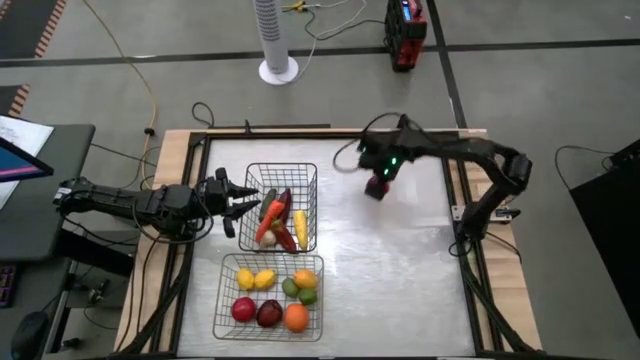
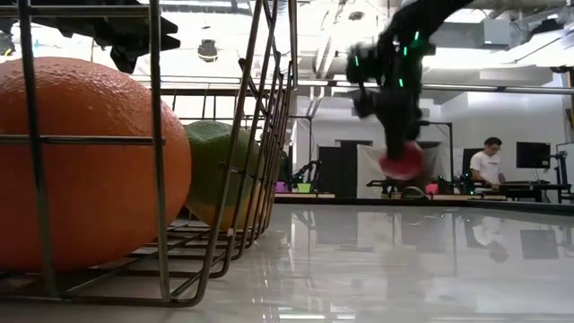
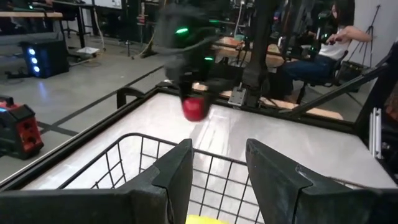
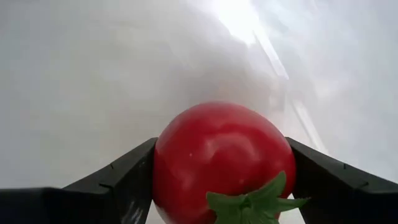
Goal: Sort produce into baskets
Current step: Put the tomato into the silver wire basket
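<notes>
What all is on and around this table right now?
Baskets: two, silver wire, on the table's left side; far basket, near basket.
Long produce: about five, red, orange, purple, yellow and a pale piece, in the far basket.
Round produce: about eight, yellow, orange, green, red, in the near basket.
Tomato: one, red with green stalk, held above the bare table.
Table: one, pale and glossy, wood-edged.
Fan: one, white, on the floor beyond.
Red box: one, on the floor beyond.
People: two, in the background.
Left gripper: jaws open, at the far basket's edge.
Right gripper: jaws shut on the tomato.
</notes>
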You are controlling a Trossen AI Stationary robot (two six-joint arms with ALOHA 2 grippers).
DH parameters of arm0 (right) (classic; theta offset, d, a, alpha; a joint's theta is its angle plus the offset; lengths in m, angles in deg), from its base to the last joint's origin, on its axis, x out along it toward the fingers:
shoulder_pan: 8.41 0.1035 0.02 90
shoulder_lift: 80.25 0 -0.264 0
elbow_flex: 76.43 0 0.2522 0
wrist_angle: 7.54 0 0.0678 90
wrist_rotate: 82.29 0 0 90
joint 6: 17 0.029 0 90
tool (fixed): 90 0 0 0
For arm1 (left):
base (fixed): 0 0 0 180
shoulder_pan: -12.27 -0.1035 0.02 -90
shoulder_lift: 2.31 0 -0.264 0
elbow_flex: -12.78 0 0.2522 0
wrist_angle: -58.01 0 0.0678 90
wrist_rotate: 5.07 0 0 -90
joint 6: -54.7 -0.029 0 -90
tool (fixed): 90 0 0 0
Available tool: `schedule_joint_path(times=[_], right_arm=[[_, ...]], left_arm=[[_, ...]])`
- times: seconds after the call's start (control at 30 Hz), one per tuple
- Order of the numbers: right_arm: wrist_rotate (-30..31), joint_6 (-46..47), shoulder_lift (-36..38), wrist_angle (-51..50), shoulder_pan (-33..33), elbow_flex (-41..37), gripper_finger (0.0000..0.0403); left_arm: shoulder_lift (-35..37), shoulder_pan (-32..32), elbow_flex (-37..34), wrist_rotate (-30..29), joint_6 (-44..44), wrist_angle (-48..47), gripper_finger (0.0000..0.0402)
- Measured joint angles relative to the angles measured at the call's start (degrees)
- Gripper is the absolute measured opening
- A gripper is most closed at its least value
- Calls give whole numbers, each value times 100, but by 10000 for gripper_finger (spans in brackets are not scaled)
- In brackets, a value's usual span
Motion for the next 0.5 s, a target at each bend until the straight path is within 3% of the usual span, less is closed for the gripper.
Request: schedule_joint_path(times=[0.23, 0.5], right_arm=[[-287, 813, 736, 1331, 1992, 4, 337], [-286, 1460, 915, 3848, 3590, 4, 337]], left_arm=[[-2, 2, 0, 52, 145, 124, 137], [-2, 2, 0, 55, 187, 363, 137]])
